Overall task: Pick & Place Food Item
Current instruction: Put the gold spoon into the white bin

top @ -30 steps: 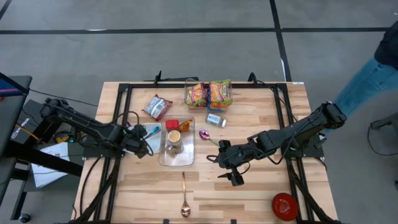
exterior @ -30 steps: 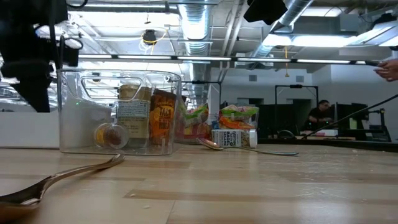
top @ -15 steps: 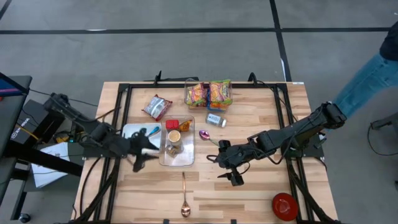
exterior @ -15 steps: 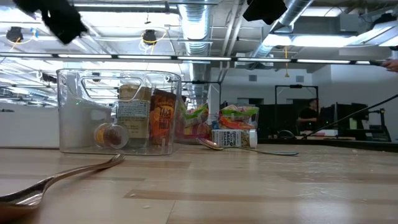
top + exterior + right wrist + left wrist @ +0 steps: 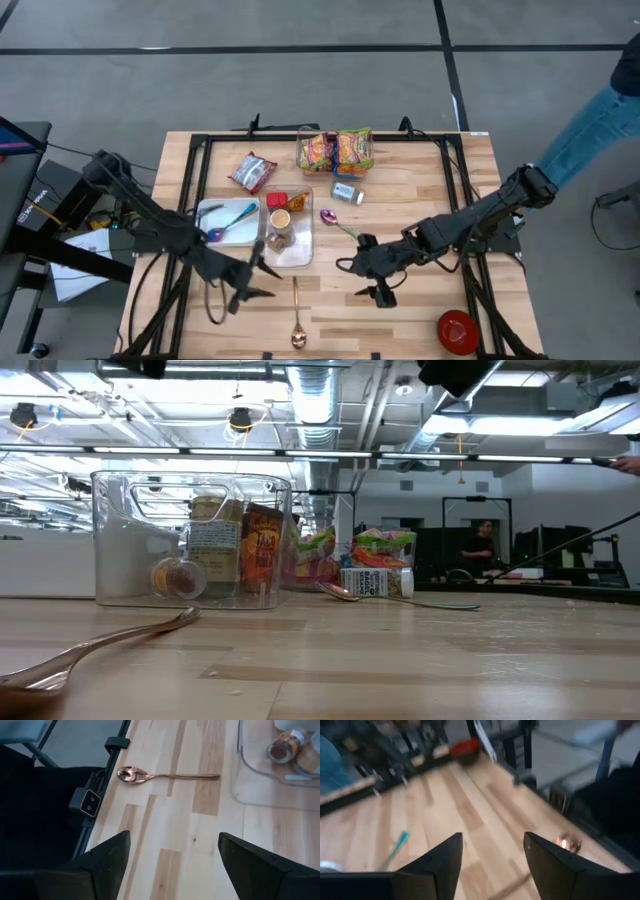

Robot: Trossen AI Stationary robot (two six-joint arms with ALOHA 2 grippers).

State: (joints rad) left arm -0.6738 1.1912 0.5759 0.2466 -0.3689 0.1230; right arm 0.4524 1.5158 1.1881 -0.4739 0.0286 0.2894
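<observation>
High view: clear bin at table centre holds a spice jar and small food packs. Behind it lie two snack bags, a foil packet and a small can. White tray with a blue-handled spoon sits left of the bin; copper spoon near the front edge; red bowl at front right. Left gripper hovers in front of the tray, fingers spread, empty. Right gripper hovers right of the bin, fingers spread, empty.

Low view: bin stands left, copper spoon in front of it, can behind.

Left wrist view: spread fingers over bare wood; red bowl far off.

Right wrist view: spread fingers; copper spoon beyond, beside the bin.
</observation>
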